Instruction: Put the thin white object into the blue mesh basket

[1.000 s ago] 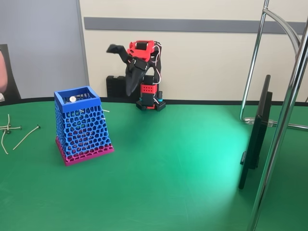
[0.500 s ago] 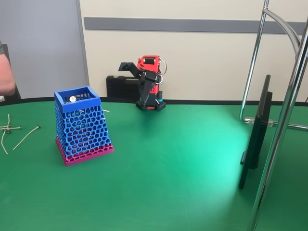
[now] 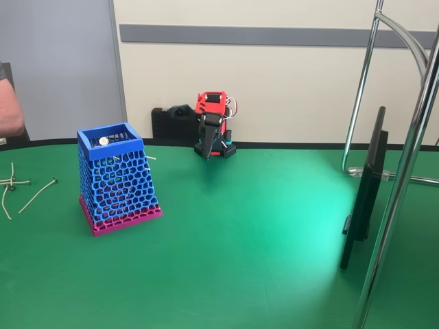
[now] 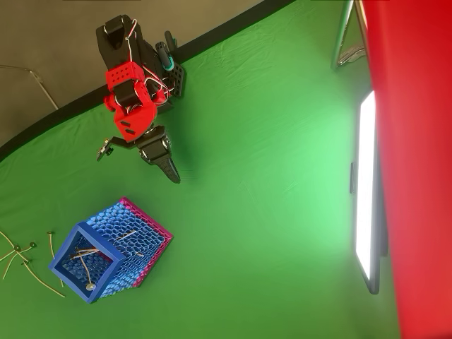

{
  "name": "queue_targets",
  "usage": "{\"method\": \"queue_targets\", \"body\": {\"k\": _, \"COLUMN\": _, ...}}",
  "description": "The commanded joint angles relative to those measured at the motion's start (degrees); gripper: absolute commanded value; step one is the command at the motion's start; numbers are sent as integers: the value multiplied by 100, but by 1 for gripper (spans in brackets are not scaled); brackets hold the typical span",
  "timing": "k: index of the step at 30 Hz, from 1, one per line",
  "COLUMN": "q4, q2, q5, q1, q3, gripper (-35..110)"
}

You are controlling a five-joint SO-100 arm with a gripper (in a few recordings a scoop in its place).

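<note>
The blue mesh basket (image 3: 116,179) with a magenta base stands on the left of the green table, also in the overhead view (image 4: 109,258). Several thin white objects lie inside it (image 4: 88,254), and one end pokes out through the mesh (image 3: 148,157). More thin white objects lie loose on the table left of the basket (image 3: 38,195) (image 4: 28,272). My gripper (image 3: 193,133) (image 4: 140,164) is folded down by the arm's base at the table's far edge, well away from the basket. The jaws are closed together, with nothing between them.
A black monitor (image 3: 363,192) stands on edge at the right, beside chrome stand tubes (image 3: 405,171). A black case (image 3: 171,123) sits behind the arm's base. A person's arm (image 3: 10,110) shows at the left edge. Open green table lies between basket and monitor.
The arm has dropped from a raised pose and folded back over its base, the gripper swinging down. The person's arm at the left edge has shifted.
</note>
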Motion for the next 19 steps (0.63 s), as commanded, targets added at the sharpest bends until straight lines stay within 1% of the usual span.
{"method": "queue_targets", "body": {"k": 1, "q4": 149, "q2": 44, "q5": 246, "q1": -26, "q3": 44, "gripper": 1}}
{"method": "queue_targets", "body": {"k": 7, "q4": 290, "q2": 44, "q5": 571, "q1": 79, "q3": 44, "gripper": 1}}
{"method": "queue_targets", "body": {"k": 19, "q4": 299, "q2": 44, "q5": 545, "q1": 79, "q3": 44, "gripper": 1}}
